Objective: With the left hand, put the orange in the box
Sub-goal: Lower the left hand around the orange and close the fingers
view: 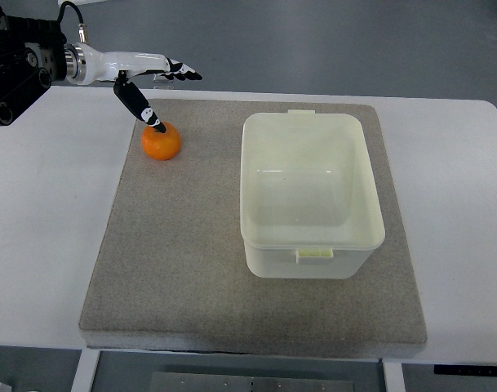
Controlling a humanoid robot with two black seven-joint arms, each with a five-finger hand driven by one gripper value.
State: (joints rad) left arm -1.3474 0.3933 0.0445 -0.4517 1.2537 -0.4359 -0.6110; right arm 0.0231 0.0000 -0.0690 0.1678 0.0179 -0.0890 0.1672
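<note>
An orange [161,142] lies on the grey felt mat [183,245] near its far left corner. My left hand [162,90] comes in from the upper left and hovers just above and behind the orange. Its fingers [181,71] are stretched out to the right and its thumb [142,106] points down, its tip at the orange's top. The hand is open and holds nothing. A translucent white plastic box [312,245] stands empty on the right half of the mat, well to the right of the orange. My right hand is out of the picture.
The mat lies on a white table [44,229] whose front edge runs along the bottom. Grey floor shows beyond the far edge.
</note>
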